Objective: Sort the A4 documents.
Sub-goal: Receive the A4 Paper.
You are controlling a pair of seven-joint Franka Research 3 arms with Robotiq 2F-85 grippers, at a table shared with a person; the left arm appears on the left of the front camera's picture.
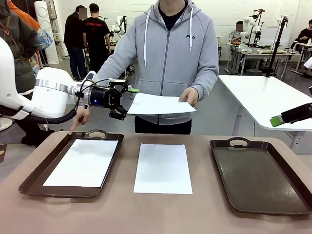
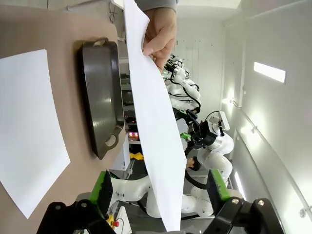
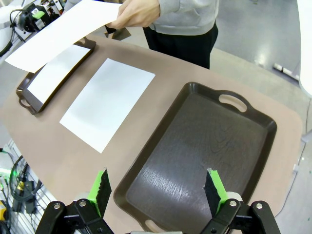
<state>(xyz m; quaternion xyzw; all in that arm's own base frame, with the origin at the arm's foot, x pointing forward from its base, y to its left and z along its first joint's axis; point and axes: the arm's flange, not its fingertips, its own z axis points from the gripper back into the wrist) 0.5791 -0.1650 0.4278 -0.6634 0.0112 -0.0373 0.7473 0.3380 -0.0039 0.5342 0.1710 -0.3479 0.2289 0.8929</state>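
Here, an A4 document (image 1: 161,104) is offered to the left gripper (image 1: 126,102).
The person's hand (image 1: 189,96) holds it at the far side of the surface (image 1: 146,214), its edge between that gripper's spread jaws; the right gripper (image 3: 157,184) hangs spread over the right tray (image 3: 195,146). Closing too shallow, or an early release, could drop it.

Front view: right tray (image 1: 258,178) runs off frame at 4 o'clock. Right tool (image 1: 278,120) is cut by the 3 o'clock edge, one green pad in frame. Person's hand (image 1: 80,117) at 9 o'clock sits half behind the left tool (image 1: 126,103). Right wrist view: held sheet (image 3: 58,34) covers the far end of the left tray (image 3: 23,92). Pads touching that sheet: cannot tell.
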